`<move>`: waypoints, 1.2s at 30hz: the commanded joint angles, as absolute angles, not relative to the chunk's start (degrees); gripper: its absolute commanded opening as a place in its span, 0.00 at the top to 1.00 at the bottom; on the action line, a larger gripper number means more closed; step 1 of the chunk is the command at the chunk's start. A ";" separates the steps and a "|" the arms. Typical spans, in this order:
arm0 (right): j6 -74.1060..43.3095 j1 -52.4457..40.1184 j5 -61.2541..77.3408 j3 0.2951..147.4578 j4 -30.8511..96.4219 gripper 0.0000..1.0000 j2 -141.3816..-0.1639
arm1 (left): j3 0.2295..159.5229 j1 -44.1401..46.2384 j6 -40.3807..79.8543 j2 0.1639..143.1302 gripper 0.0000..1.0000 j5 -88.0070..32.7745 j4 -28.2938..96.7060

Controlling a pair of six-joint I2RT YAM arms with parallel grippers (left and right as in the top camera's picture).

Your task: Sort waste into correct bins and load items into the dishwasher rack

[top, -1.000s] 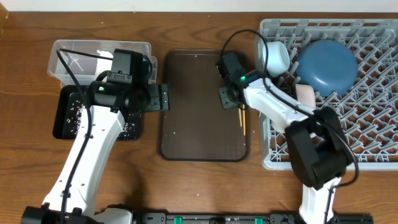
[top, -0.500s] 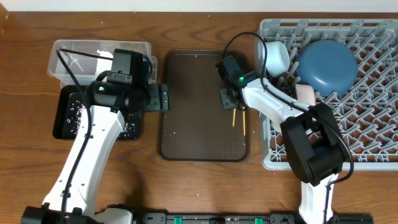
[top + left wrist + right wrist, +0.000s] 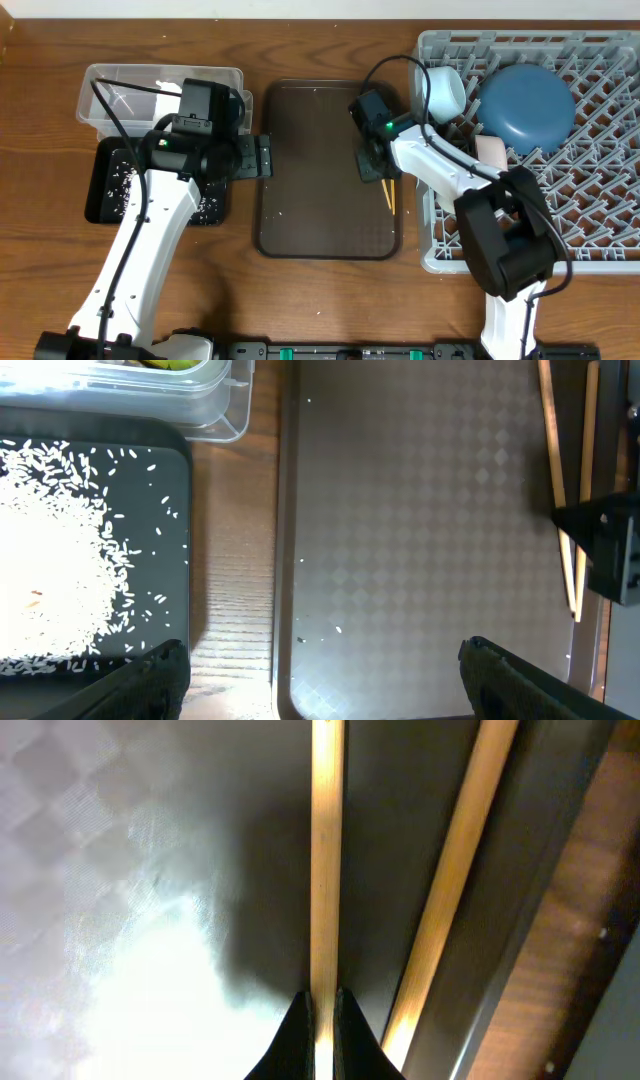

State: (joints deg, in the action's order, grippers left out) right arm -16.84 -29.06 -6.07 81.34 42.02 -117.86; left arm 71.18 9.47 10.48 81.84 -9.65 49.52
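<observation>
Two thin wooden chopsticks (image 3: 389, 196) lie along the right rim of the dark-brown serving tray (image 3: 310, 170). My right gripper (image 3: 374, 168) is down on them; in the right wrist view its tips (image 3: 322, 1005) are shut on one chopstick (image 3: 325, 860), and the other chopstick (image 3: 455, 860) lies free just to the right. The left gripper (image 3: 325, 680) hovers open and empty over the tray's left edge (image 3: 285, 560). The grey dishwasher rack (image 3: 600, 250) holds a dark-blue dish (image 3: 525, 108) and a white cup (image 3: 445, 92).
A clear tub (image 3: 120, 85) stands at the back left, with a black tray (image 3: 105, 185) scattered with rice (image 3: 50, 570) in front of it. The rack's near wall (image 3: 430, 225) runs close beside the chopsticks. Small white specks dot the brown tray (image 3: 420, 510).
The right gripper's jaws have closed onto one chopstick, and the chopsticks shifted slightly on the tray. The left arm has stayed still and open.
</observation>
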 commanded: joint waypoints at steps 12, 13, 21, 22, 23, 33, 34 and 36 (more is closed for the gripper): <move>-22.00 -25.98 -12.05 82.46 56.93 0.99 -90.56 | 72.14 9.28 10.15 81.23 0.11 -8.88 49.65; -22.87 -25.56 -12.56 82.43 58.85 0.99 -90.17 | 72.14 9.28 10.15 81.23 0.11 -8.88 49.65; -23.59 -24.49 -17.02 78.85 61.41 0.99 -92.14 | 72.14 9.28 10.15 81.23 0.11 -8.88 49.65; -24.16 -24.23 -17.85 78.28 61.19 0.99 -92.62 | 72.14 9.28 10.15 81.23 0.11 -8.88 49.65; -24.73 -23.92 -18.65 77.73 60.84 0.99 -92.88 | 72.14 9.28 10.15 81.23 0.11 -8.88 49.65; -20.56 -21.76 -19.44 74.52 55.83 0.99 -93.03 | 72.14 9.28 10.15 81.23 0.11 -8.88 49.67; -20.03 -21.76 -19.44 74.50 55.59 0.99 -93.03 | 72.14 9.28 10.15 81.23 0.11 -8.88 49.65; -20.03 -21.76 -19.44 74.50 55.27 0.98 -93.03 | 72.14 9.28 10.15 81.23 0.11 -8.88 49.65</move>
